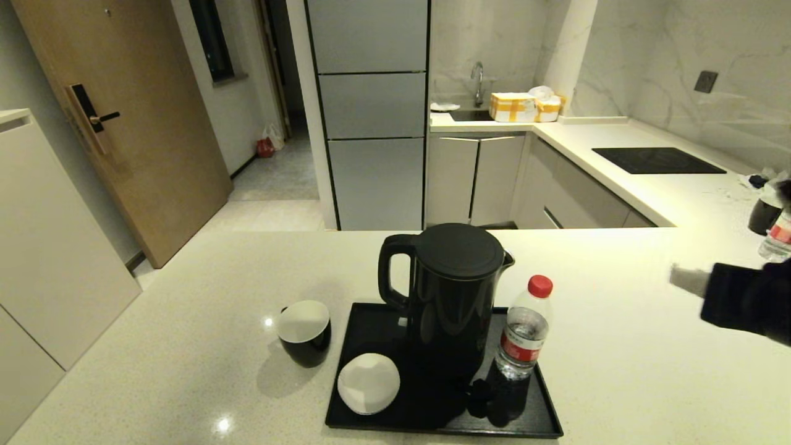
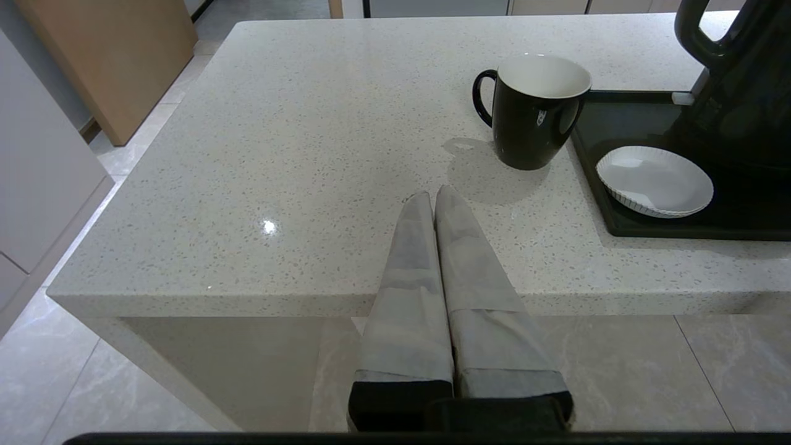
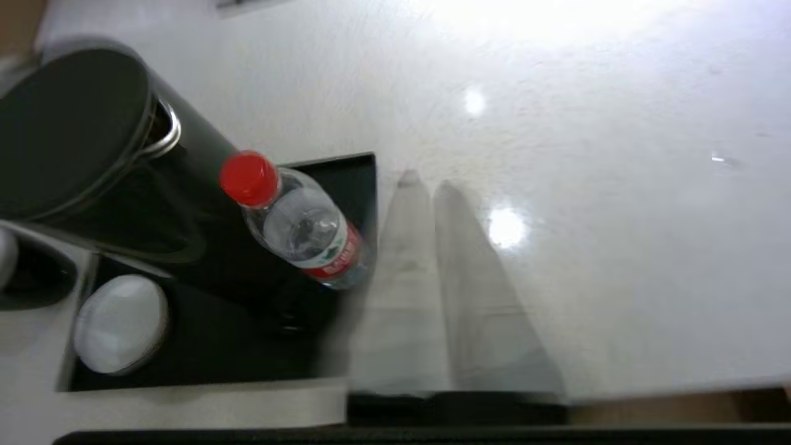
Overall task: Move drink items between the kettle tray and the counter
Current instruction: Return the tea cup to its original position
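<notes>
A clear water bottle (image 1: 524, 334) with a red cap stands upright on the right side of the black kettle tray (image 1: 544, 408), beside the tall kettle (image 1: 454, 296). The black cup (image 1: 304, 332), white inside, stands on the cream counter (image 1: 154, 346) just left of the tray. My right gripper (image 1: 686, 279) hovers shut and empty above the counter, right of the bottle (image 3: 296, 228); in its wrist view its tips (image 3: 425, 182) lie beside the tray's edge (image 3: 364, 185). My left gripper (image 2: 434, 196) is shut and empty at the counter's near edge, short of the cup (image 2: 534, 111).
A white saucer (image 1: 368, 383) lies on the tray's front left. A second bottle (image 1: 777, 235) and a dark cup (image 1: 765, 213) stand at the far right of the counter. A black cooktop (image 1: 655, 161) lies on the back worktop.
</notes>
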Robot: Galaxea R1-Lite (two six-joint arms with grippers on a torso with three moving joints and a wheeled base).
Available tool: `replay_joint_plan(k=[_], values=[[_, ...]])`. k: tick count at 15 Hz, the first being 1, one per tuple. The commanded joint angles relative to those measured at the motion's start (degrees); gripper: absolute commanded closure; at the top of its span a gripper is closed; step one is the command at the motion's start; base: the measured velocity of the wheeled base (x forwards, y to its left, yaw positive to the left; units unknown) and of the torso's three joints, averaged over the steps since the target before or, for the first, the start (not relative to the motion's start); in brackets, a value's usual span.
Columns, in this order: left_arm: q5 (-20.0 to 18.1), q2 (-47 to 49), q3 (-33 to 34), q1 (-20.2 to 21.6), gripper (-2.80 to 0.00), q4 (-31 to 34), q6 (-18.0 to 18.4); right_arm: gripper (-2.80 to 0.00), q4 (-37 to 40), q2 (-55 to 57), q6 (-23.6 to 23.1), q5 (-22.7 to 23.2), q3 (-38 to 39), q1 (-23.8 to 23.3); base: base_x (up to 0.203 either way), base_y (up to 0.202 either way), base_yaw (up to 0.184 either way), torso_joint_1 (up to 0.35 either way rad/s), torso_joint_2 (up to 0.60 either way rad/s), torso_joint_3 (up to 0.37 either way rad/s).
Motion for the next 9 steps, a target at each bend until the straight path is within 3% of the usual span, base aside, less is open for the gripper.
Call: replay_joint_plan(k=[1,3,5,9], values=[[0.01,-0.09,-0.01,0.00,0.00,0.04,0.00,0.00,21.19,-17.96,1.33,-0.62,-7.64,-4.92,0.000,0.000,0.000,0.000,0.00,0.000],[0.01,-0.09,-0.01,0.00,0.00,0.04,0.00,0.00,30.14,-27.13,1.92,-0.90,-13.33,-13.21,0.000,0.000,0.000,0.000,0.00,0.000],[0.01,-0.09,-0.01,-0.08,0.00,0.04,0.00,0.00,35.09,-35.69,-0.70,-1.07,-16.74,-18.90,0.000,0.000,0.000,0.000,0.00,0.000],[0.01,-0.09,-0.01,0.00,0.00,0.04,0.00,0.00,39.05,-51.97,-13.41,-0.11,-16.20,-23.05,0.000,0.000,0.000,0.000,0.00,0.000]])
